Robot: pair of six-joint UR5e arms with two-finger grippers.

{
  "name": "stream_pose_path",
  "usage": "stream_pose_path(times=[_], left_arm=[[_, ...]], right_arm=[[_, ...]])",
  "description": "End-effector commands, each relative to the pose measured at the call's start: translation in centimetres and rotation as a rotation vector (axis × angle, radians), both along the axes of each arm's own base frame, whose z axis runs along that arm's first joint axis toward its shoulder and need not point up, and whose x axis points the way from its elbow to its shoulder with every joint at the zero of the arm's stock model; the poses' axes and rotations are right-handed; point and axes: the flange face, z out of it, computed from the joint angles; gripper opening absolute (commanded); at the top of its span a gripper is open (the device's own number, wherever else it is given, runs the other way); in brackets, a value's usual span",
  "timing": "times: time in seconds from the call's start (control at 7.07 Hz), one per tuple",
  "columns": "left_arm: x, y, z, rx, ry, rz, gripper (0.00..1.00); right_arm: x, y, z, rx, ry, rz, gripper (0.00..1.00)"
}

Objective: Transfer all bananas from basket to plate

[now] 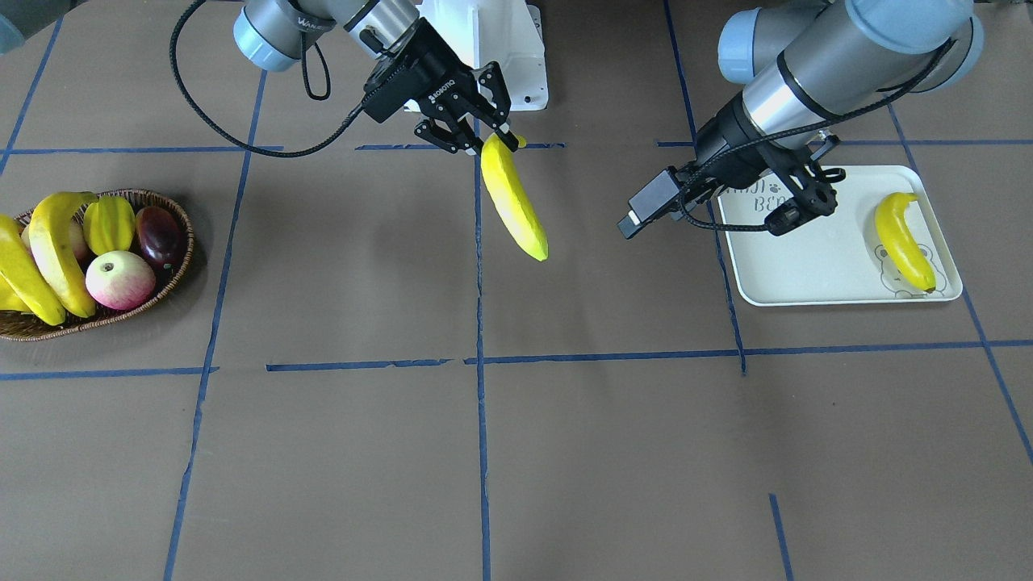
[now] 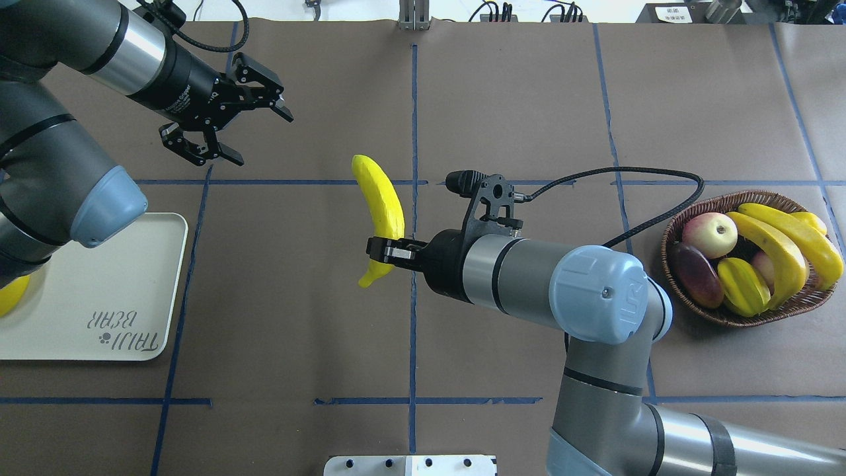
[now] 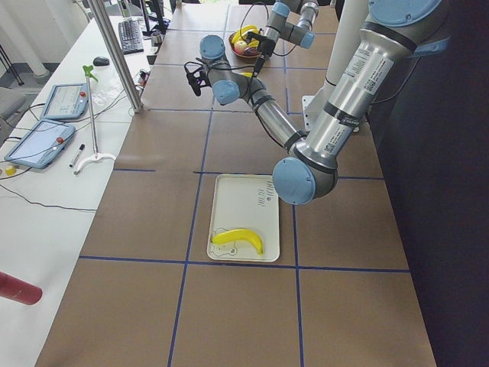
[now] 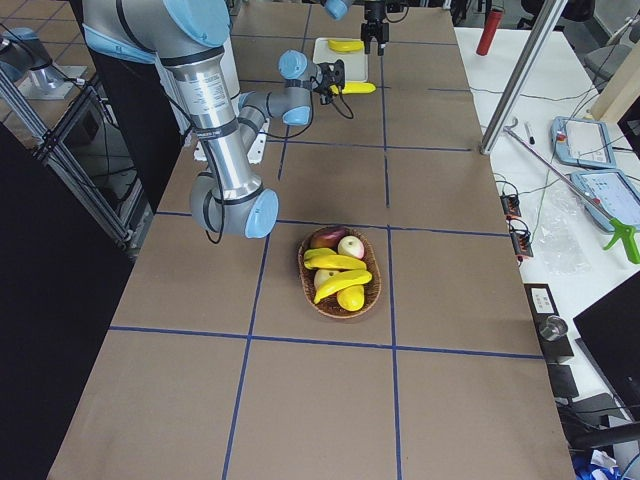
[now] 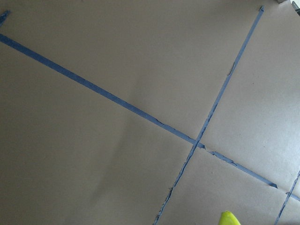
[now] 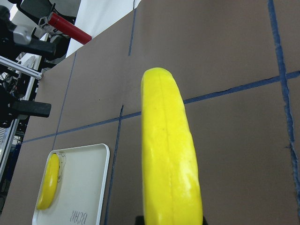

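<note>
My right gripper (image 1: 491, 137) is shut on one end of a yellow banana (image 1: 513, 198), which hangs above the middle of the table; it also fills the right wrist view as the held banana (image 6: 171, 164). My left gripper (image 2: 259, 135) is open and holds nothing, off the far corner of the plate (image 2: 99, 291). One banana (image 1: 904, 240) lies on the cream plate (image 1: 807, 270). The wicker basket (image 2: 727, 318) at the table's right end holds two more bananas (image 2: 774, 250).
In the basket (image 1: 179, 274) there are also an apple (image 1: 119, 279), a starfruit (image 1: 109, 224) and a dark red fruit (image 1: 159, 236). Blue tape lines cross the brown table paper. The left wrist view shows only paper, tape and a yellow tip (image 5: 229, 219).
</note>
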Motion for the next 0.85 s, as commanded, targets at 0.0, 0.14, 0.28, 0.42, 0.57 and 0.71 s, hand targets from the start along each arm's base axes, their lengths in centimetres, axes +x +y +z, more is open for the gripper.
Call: stream_pose_path(times=[0.0, 0.14, 0.28, 0.42, 0.57, 0.71], left_arm=[[2.2, 0.5, -1.4, -0.018, -0.001, -0.034, 1.00], [2.3, 0.5, -2.0, -0.029, 0.005, -0.047, 1.00], [2.6, 0.3, -2.1, -0.034, 0.005, -0.048, 1.00], [3.1, 0.3, -2.3, -0.040, 0.005, -0.043, 1.00], [3.9, 0.3, -2.7, -0.055, 0.007, -0.048, 1.00], [4.9, 0.7, -3.0, -0.062, 0.006, -0.053, 1.00]], right_arm=[[-1.3, -0.4, -1.1, 0.002, -0.004, 0.011, 0.05], [-2.2, -0.8, -1.0, -0.003, 0.007, 0.024, 0.05], [-2.3, -0.9, -0.9, -0.003, 0.008, 0.025, 0.05], [-2.3, -0.9, -1.0, -0.003, 0.007, 0.025, 0.05], [-2.4, -0.9, -1.3, -0.001, 0.003, 0.025, 0.05], [-2.4, -0.9, -1.3, -0.001, 0.003, 0.025, 0.05]])
